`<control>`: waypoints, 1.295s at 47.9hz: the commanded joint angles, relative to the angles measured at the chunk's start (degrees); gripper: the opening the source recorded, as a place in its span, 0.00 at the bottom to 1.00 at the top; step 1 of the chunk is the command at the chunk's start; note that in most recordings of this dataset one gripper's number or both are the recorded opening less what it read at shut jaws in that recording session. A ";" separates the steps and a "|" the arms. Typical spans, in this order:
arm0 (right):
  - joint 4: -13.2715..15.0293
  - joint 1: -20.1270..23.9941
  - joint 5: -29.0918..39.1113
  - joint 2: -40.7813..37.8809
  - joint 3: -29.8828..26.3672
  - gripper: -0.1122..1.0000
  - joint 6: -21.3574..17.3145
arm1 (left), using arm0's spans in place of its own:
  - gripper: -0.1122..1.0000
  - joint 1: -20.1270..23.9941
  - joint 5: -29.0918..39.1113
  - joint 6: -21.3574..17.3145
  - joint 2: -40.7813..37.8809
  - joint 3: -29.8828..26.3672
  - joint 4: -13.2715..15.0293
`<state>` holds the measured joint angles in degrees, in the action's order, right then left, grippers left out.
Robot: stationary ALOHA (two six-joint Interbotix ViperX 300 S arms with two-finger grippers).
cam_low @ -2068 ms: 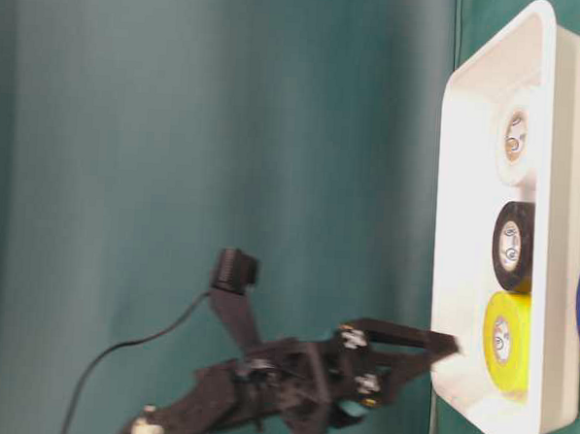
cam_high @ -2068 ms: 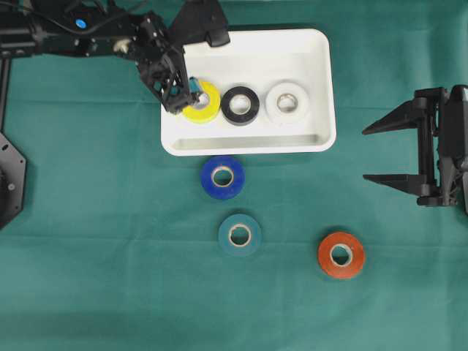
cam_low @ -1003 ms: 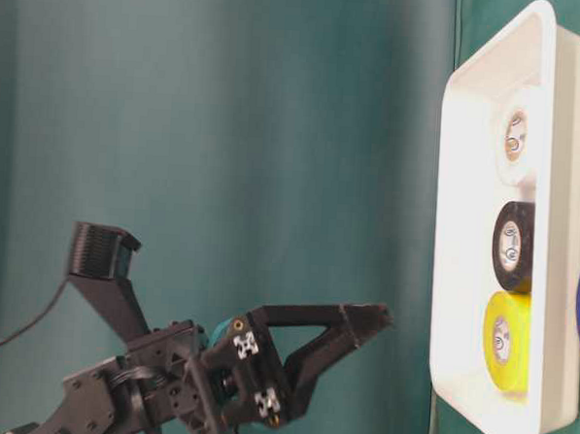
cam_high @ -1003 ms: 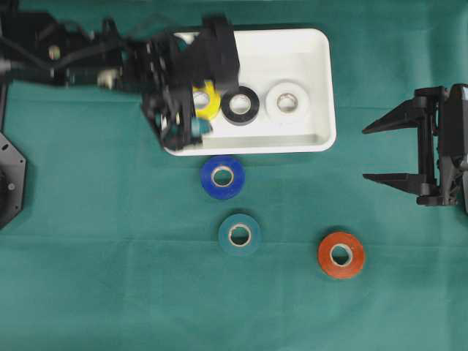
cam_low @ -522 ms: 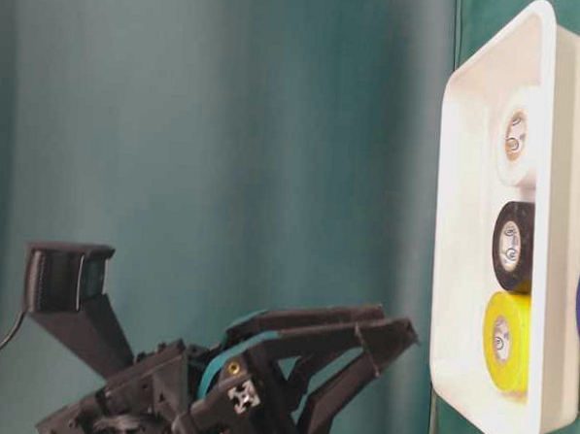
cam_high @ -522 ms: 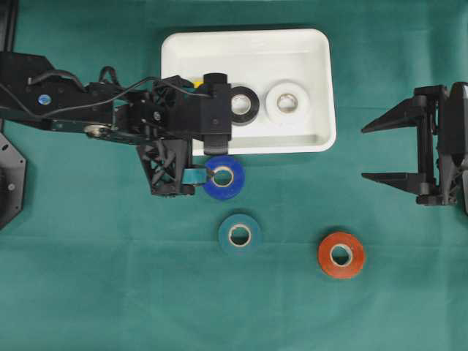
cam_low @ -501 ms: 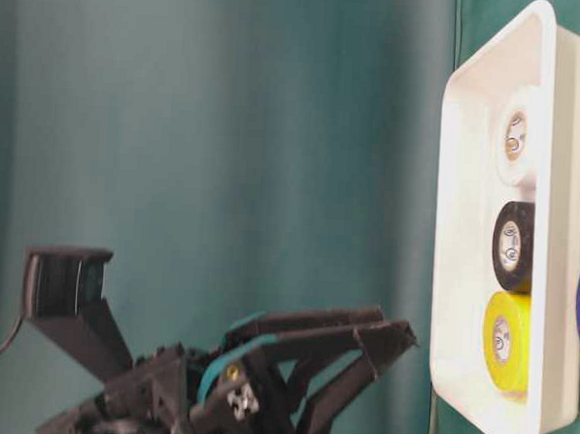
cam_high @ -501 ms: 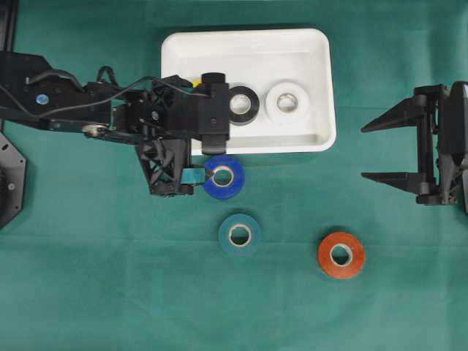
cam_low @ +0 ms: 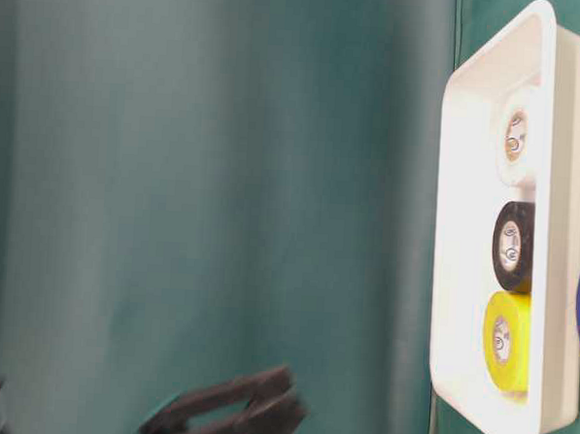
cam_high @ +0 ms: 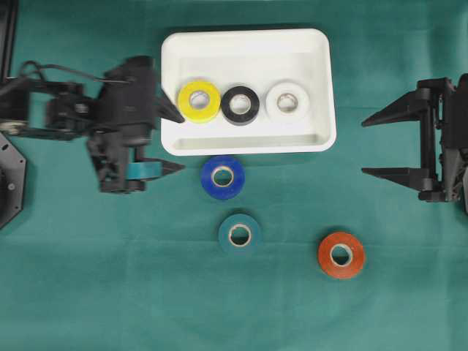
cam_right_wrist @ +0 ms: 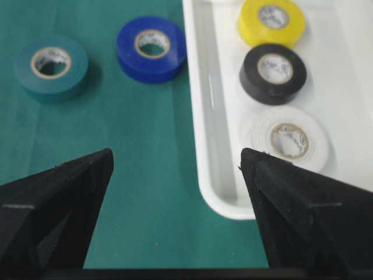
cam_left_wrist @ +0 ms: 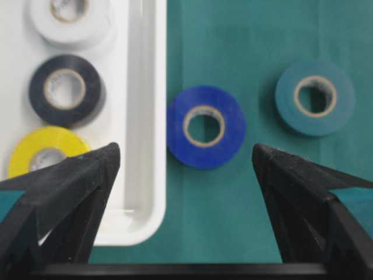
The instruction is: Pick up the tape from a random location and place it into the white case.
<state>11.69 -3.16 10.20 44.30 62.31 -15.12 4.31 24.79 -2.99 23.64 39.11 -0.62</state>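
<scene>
The left claw [cam_high: 179, 140] was seen spread wide with nothing held, just off the left end of the white case [cam_high: 248, 50]; one fingertip was seen over the case's left rim near the yellow tape [cam_high: 199, 101], the other over the green cloth [cam_high: 110, 278] below that rim. The blue tape [cam_high: 222, 177] was found a little to the right of that lower fingertip, flat on the cloth and close to the case's near wall. From the left wrist camera it was framed between the two fingers. The yellow, black [cam_high: 240, 105] and white [cam_high: 287, 102] tapes were laid in a row inside the case. Further out, the teal tape [cam_high: 239, 234] and the orange tape [cam_high: 341, 254] were left on the cloth. The right claw [cam_high: 369, 146] was held wide apart and empty, well apart from the case's right end
</scene>
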 commanded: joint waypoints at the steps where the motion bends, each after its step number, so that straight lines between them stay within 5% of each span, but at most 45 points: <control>1: 0.00 -0.09 0.00 1.05 -1.58 0.88 0.09 | 0.99 -0.09 -2.90 -0.09 4.75 2.02 0.00; 36: 0.53 -0.09 1.67 5.36 -1.14 0.88 0.09 | 0.99 -0.18 -9.58 0.18 29.18 20.13 0.26; 62: 0.53 -0.09 -0.44 5.62 0.44 0.88 0.09 | 0.99 -0.26 -17.31 0.26 34.37 30.15 0.35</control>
<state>12.04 -3.16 10.55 50.01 63.28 -15.12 4.22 8.35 -2.81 58.18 69.79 -0.35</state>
